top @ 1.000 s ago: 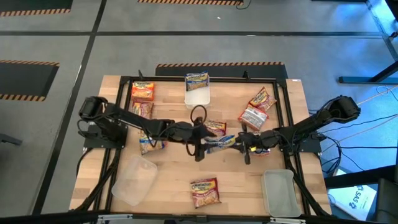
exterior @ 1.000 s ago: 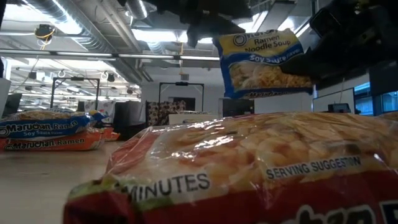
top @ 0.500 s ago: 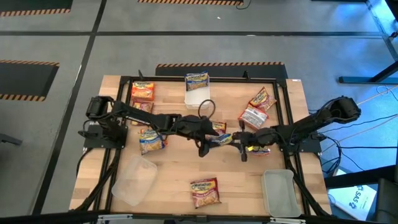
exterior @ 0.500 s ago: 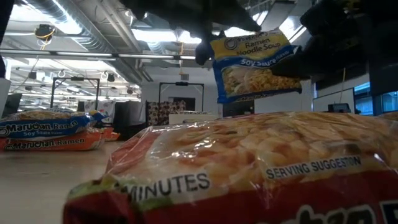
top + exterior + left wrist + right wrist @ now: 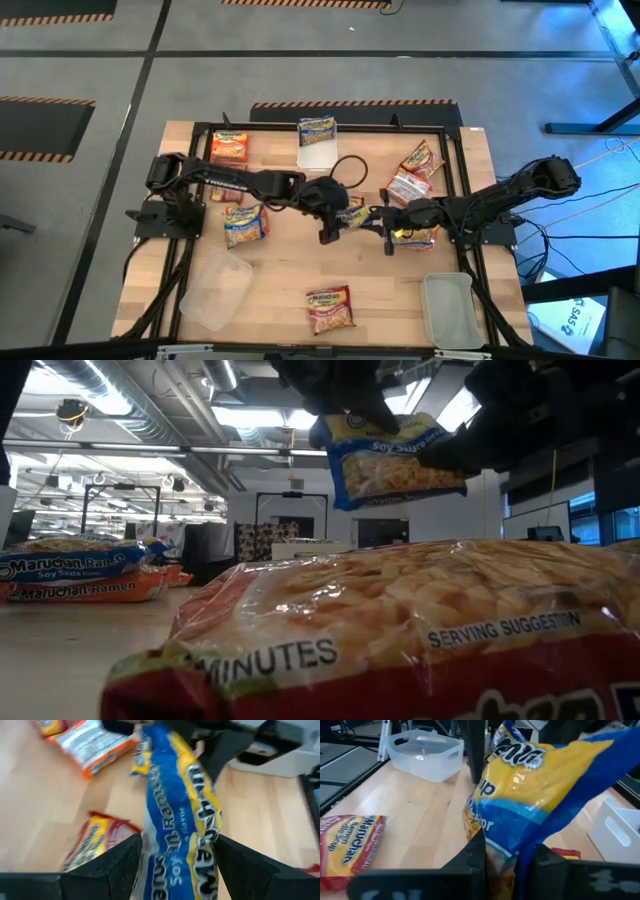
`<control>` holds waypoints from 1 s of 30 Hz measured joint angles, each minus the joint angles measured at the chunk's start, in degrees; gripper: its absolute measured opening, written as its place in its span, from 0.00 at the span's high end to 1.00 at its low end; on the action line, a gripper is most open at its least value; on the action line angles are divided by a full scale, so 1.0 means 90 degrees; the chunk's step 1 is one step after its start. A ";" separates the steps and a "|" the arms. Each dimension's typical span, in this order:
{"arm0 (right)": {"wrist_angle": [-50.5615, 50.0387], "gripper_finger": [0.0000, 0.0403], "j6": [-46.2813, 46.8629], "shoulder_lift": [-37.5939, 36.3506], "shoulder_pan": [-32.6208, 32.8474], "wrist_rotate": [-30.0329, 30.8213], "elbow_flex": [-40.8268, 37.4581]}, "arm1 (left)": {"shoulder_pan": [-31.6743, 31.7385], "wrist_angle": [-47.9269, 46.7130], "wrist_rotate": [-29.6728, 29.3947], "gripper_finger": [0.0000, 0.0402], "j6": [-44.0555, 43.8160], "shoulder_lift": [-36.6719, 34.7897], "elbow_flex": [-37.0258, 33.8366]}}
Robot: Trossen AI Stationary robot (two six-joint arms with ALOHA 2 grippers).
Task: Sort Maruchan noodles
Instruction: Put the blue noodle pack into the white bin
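Note:
A blue Maruchan packet (image 5: 354, 216) hangs in the air over the middle of the table, between my two grippers. My left gripper (image 5: 329, 228) reaches it from the table's left, and my right gripper (image 5: 386, 230) from the right. Only the right one is shut on it. The low view shows the packet (image 5: 392, 460) tilted, high above the table. Other packets lie flat: orange ones (image 5: 230, 147) far left, a blue one (image 5: 244, 224) left, two (image 5: 412, 172) far right, a red one (image 5: 330, 306) near the front edge. One packet (image 5: 317, 128) sits in a white tub (image 5: 318, 153). My left gripper, part open, has the blue packet's left end (image 5: 172, 865) between both fingers, which lie across its width. It comes slanting down from the table's left. The packet is lifted clear of the table. My right gripper pinches the packet's opposite end (image 5: 504, 854) between its two fingers, coming about level from the table's right. The wrapper is bunched where the fingers close, and the rest stands out in front of them, off the table.
A clear tub (image 5: 214, 290) stands near the left front corner and a grey-white tub (image 5: 450, 308) near the right front corner. A red packet (image 5: 420, 238) lies under my right gripper. A black frame (image 5: 200, 128) runs round the table. A cable loop (image 5: 348, 168) rises over my left wrist.
My right gripper has carried the blue packet a little toward the far edge. The packet has tipped over from nearly upright to tilted. My left arm has swung toward the far side and reached farther right along the packet.

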 joint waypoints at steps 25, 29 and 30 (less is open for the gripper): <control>0.0262 0.88 -0.0211 -0.0002 -0.0002 0.0034 0.0000 | 0.0077 0.0207 0.1004 0.58 -0.0080 0.0367 0.0101; 0.0265 0.83 -0.0087 -0.0002 0.0002 0.0037 0.0000 | 0.0075 0.0212 0.0928 0.65 -0.0023 0.0367 0.0101; 0.0276 0.81 -0.0048 -0.0002 0.0002 0.0042 0.0000 | 0.0075 0.0212 0.0922 0.67 0.0019 0.0367 0.0101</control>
